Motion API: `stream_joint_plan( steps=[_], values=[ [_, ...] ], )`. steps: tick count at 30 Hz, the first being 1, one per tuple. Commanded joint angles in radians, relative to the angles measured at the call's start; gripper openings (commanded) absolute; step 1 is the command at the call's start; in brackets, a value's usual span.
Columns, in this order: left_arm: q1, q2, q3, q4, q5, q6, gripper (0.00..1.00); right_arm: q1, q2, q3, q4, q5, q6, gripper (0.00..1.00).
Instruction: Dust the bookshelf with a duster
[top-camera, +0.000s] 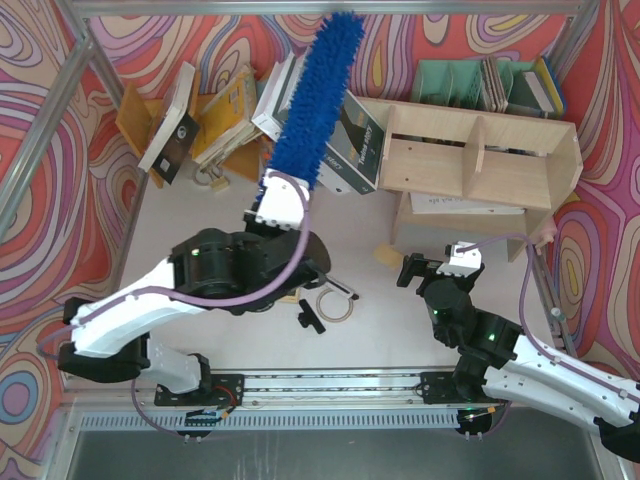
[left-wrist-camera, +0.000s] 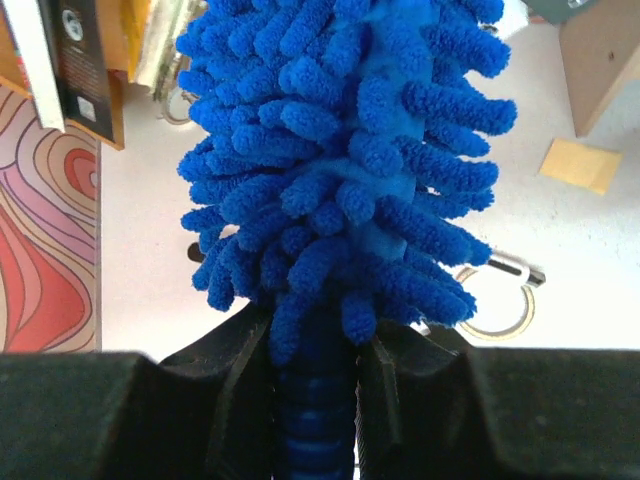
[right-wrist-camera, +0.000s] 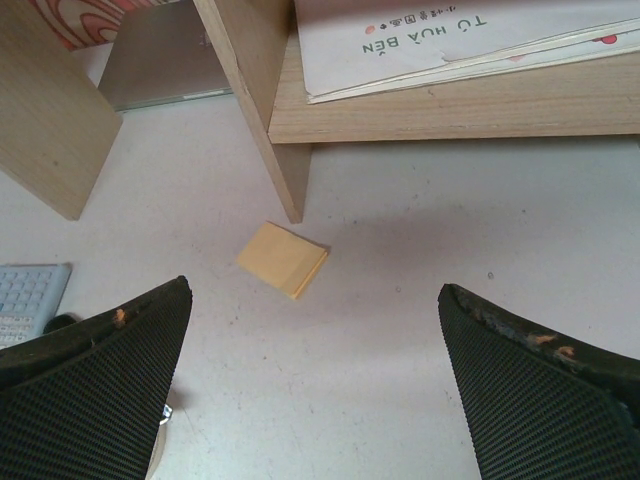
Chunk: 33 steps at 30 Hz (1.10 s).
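One firm pinch: left jaws are gripping the duster (top-camera: 318, 95) by its handle, left of the bookshelf (top-camera: 480, 165); right jaws are idling spread. Swinging rightward gently is looking best.

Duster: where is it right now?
Top view, centre-left: the duster is held by its handle in the left gripper, head pointing up-frame, just left of the bookshelf.
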Motion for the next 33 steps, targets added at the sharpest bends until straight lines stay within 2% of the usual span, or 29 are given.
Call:
stream_joint_plan(
  steps=[1,20,24,33],
  values=[
    [0.016,-0.054,-0.017,0.004,-0.098,-0.014,0.0,0.005,-0.008,0.028,-0.007,0.032,0.011,0.99],
    [0.02,0.121,-0.055,0.199,0.202,0.062,0.0,0.004,0.0,0.03,-0.008,0.037,0.011,0.99],
    [0.02,0.117,-0.031,0.172,0.148,0.078,0.0,0.004,0.002,0.03,-0.005,0.037,0.009,0.99],
    [0.026,-0.003,-0.047,0.115,-0.048,0.106,0.0,0.005,0.005,0.03,-0.003,0.037,0.007,0.99]
  ],
)
